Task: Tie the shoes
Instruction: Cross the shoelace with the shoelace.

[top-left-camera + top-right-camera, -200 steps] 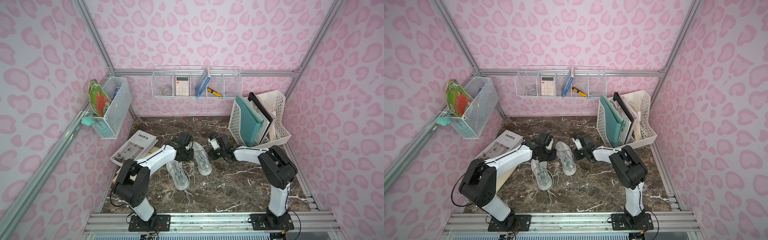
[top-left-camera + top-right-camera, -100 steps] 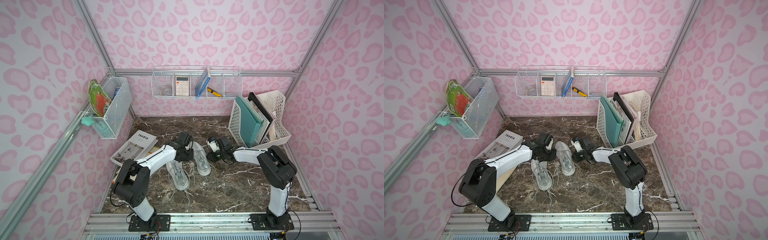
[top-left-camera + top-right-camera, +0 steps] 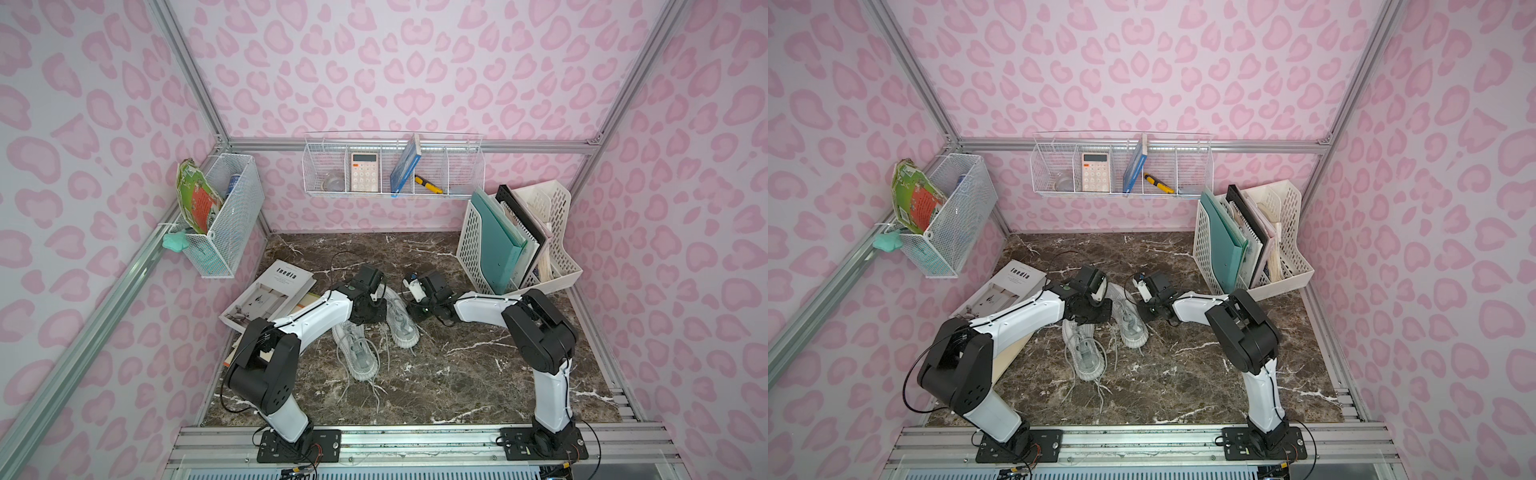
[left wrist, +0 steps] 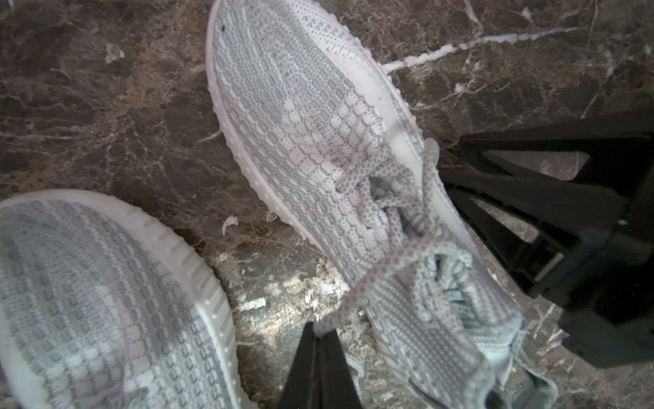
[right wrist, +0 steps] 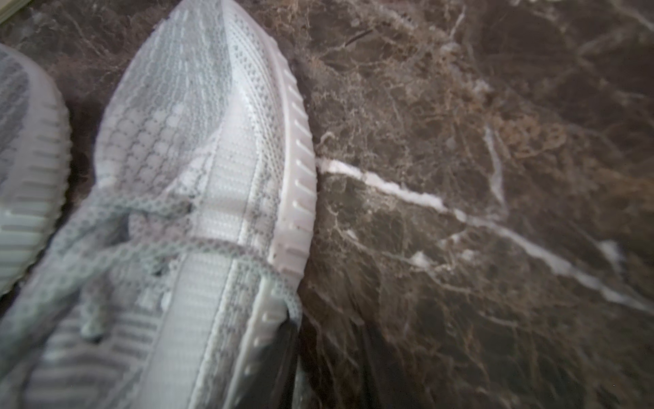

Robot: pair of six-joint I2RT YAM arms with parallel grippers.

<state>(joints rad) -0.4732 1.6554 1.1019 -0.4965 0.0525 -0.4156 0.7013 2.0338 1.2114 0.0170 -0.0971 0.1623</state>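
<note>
My left fingers (image 4: 300, 364) clamp a speckled lace (image 4: 371, 279) | my right fingers (image 4: 552, 200): can't tell | sneakers (image 4: 300, 106) alongside: grey knit, ribbed soles

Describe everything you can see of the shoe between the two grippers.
The shoe is a light grey knit low-top with a ribbed pale sole, resting sole down on the marble table beside its twin. Its speckled lace is loose; the left gripper pinches one strand. The right gripper sits close at its other side.
</note>
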